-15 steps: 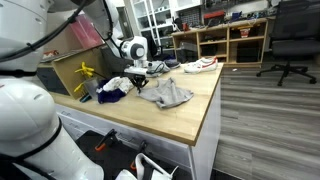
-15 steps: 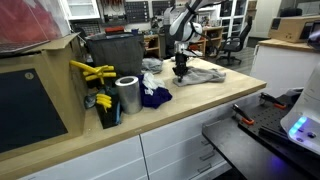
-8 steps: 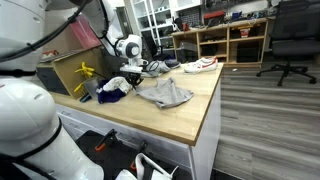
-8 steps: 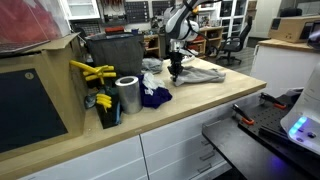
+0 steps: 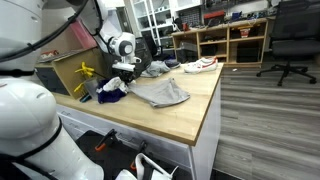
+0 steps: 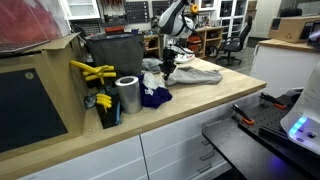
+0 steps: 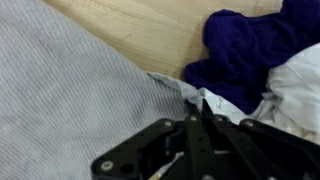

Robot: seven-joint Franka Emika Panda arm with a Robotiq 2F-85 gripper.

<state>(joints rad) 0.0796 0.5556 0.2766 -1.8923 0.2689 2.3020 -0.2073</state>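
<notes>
One sec on: claw (image 5: pixel 126 72), pinched shut on grey cloth (image 5: pixel 163 94) edge, has shifted twd 9 o'clock, dragging cloth along bench (image 5: pixel 190 118). Blue rag (image 5: pixel 112 91) now just beside, 7 o'clock.

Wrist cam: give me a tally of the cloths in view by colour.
grey cloth: 1, pinched in the shut gripper
blue cloth: 1
white cloth: 1
Total: 3

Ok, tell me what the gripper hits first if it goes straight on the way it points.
Probably the grey cloth: the gripper points down, shut on its edge, with the wooden benchtop just beneath; how far beneath is unclear.
</notes>
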